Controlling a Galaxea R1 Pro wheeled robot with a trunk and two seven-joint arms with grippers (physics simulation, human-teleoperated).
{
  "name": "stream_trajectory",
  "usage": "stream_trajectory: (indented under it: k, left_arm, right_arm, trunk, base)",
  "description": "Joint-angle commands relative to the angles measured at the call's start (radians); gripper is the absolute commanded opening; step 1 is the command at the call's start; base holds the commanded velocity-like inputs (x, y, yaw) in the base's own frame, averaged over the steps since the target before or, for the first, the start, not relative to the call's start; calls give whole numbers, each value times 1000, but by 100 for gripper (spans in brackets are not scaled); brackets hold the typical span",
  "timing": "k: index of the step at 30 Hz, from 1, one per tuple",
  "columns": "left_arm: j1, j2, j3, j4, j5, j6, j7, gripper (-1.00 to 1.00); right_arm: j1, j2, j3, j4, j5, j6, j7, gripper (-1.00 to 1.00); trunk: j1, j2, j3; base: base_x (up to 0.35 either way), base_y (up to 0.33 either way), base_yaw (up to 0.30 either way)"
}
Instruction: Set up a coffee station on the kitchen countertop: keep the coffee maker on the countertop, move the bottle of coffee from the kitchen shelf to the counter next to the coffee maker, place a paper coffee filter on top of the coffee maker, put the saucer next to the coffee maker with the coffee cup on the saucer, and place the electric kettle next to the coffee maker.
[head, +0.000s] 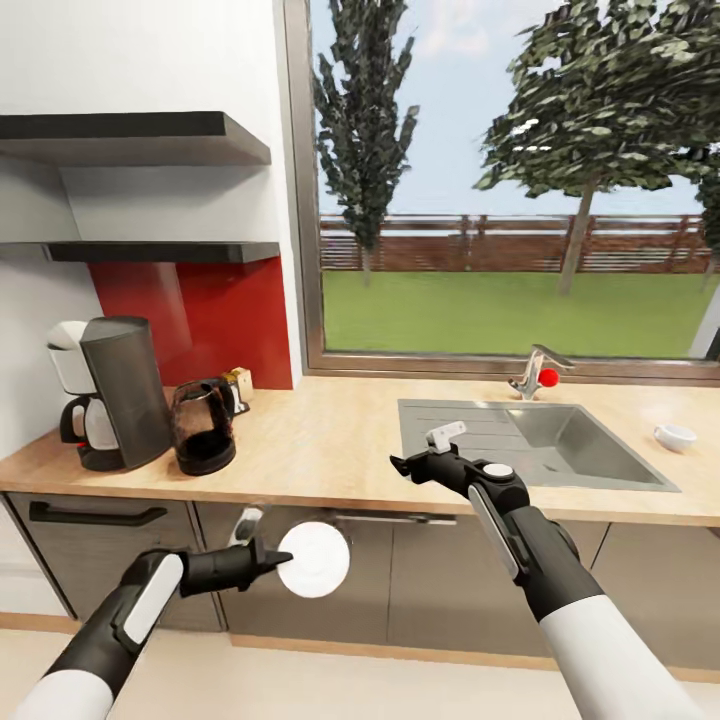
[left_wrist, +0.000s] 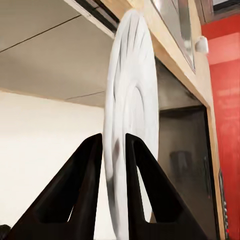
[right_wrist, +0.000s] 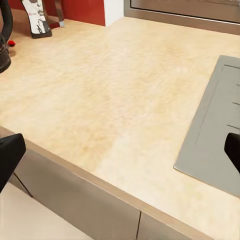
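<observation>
My left gripper (head: 272, 566) is shut on the rim of a white saucer (head: 316, 560), held on edge below the countertop in front of the cabinet doors. In the left wrist view both black fingers (left_wrist: 87, 190) pinch the saucer (left_wrist: 134, 90). The grey coffee maker (head: 110, 395) stands at the counter's left end, with the dark glass electric kettle (head: 203, 428) right beside it. The white coffee cup (head: 675, 436) sits far right, past the sink. My right gripper (head: 420, 455) hangs open over the counter's front edge, left of the sink, with nothing between its fingers (right_wrist: 10, 155).
A steel sink (head: 565, 445) with drainboard (right_wrist: 215, 125) and faucet (head: 535, 375) takes up the counter's right half. A small labelled container (head: 238, 386) stands behind the kettle by the red backsplash. Two dark wall shelves (head: 150, 140) hang above the coffee maker. Bare wooden countertop (right_wrist: 125, 100) lies between kettle and sink.
</observation>
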Motion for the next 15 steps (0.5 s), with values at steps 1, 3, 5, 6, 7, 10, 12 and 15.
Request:
stream_trajectory:
  k: [1,3,5,6,7,10,12,15]
  left_arm:
    - [23,21,0,0,7,2,-25,-100]
    - [69,56,0,0,5,-12,-61,-100]
    - [141,97,1,5,4,-50,-107,-100]
    - [163,108,2,9,4,-70,-120,-100]
    - [185,116,5,13,3,-96,-129,-100]
    - [253,137,12,19,3,-195,-143,-100]
    - [280,142,14,21,3,-227,-144,-100]
    - [302,145,14,44,3,-247,-145,-100]
  right_arm:
    - [-1,-1,2,-1,-8,6,-2,100]
    - [-1,-1,1,-1,-8,6,-2,100]
    - [1,-1,1,2,-8,5,-2,100]
    - [7,-1,1,3,-9,4,-2,100]
    - [19,-1,1,3,-9,0,-2,100]
    - [95,0,1,1,-10,-117,-5,100]
    - [151,0,1,0,-9,-283,-7,100]
    - [245,0,-1,0,-8,-567,-48,100]
  trunk:
    - [0,-2,-2]
    - [0,-2,-2]
    - [0,-2,-2]
    - [0,-2,-2]
    - [0,-2,-2]
    - [0,-2,-2]
    - [0,-2,-2]
    - [0,-2,-2]
  base:
    - [-7,0,7]
    - [-4,0,3]
    - [-1,0,1]
    - [0,0,0]
    - [0,0,0]
    - [0,0,0]
    - [0,0,0]
    - [0,0,0]
